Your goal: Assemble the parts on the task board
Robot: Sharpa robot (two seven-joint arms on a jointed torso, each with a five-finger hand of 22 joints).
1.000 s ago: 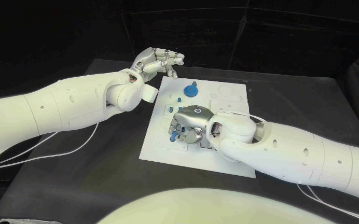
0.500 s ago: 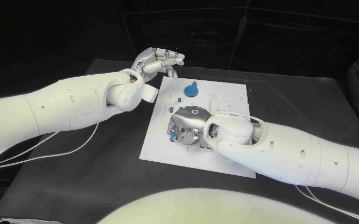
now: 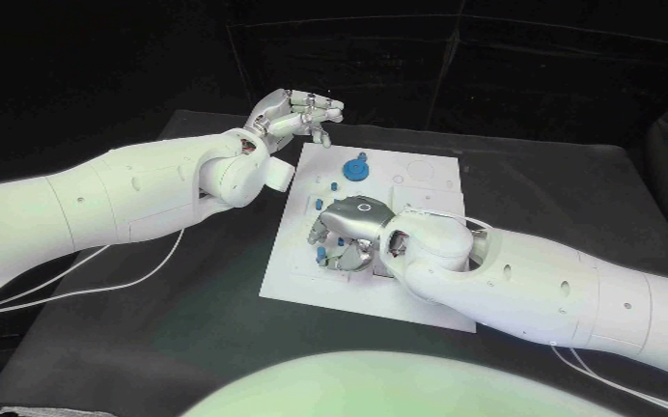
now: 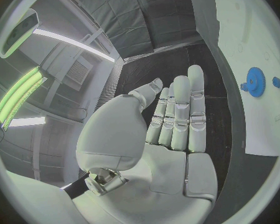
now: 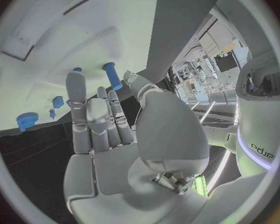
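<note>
My right hand [image 3: 348,234] has crept slightly left across the task board [image 3: 426,174] — fingers apart, empty, over small blue pegs [image 5: 112,75]. They look light, stiff, slippery — I'd pinch mid-shaft. Left hand [image 3: 293,114] open, off-board.

Dim black surroundings frame a brightly lit task board [image 3: 418,180] on the dark worktop [image 3: 181,291] — greenish ceiling strips glow in the wrist views, whose fisheye edges bend straight lines.
</note>
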